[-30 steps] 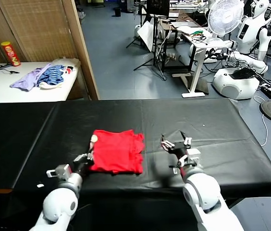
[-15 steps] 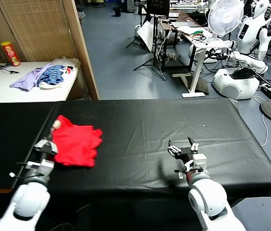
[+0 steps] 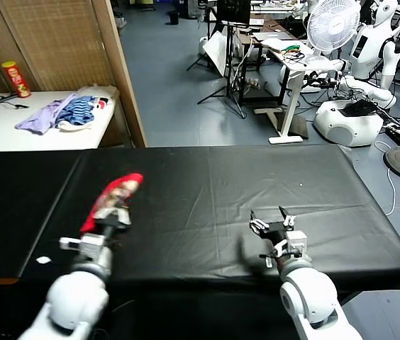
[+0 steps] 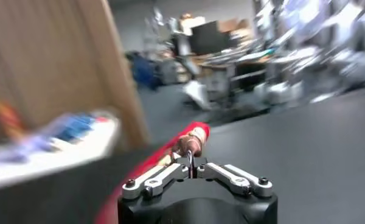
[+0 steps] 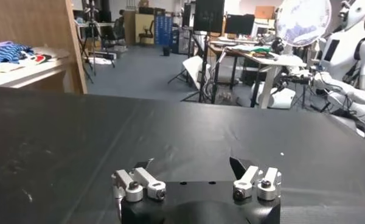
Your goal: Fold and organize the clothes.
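1. On the black table cloth (image 3: pixel 207 205), smooth with a few soft creases, near its left front: red T-shirt (image 3: pixel 113 198), folded into a flat, squarish bundle.
2. Pinched tight in the left gripper (image 4: pixel 190 159), lifted off the cloth.
3. Right gripper (image 3: pixel 272 225): metal fingers spread wide, holding nothing, low over the front right.
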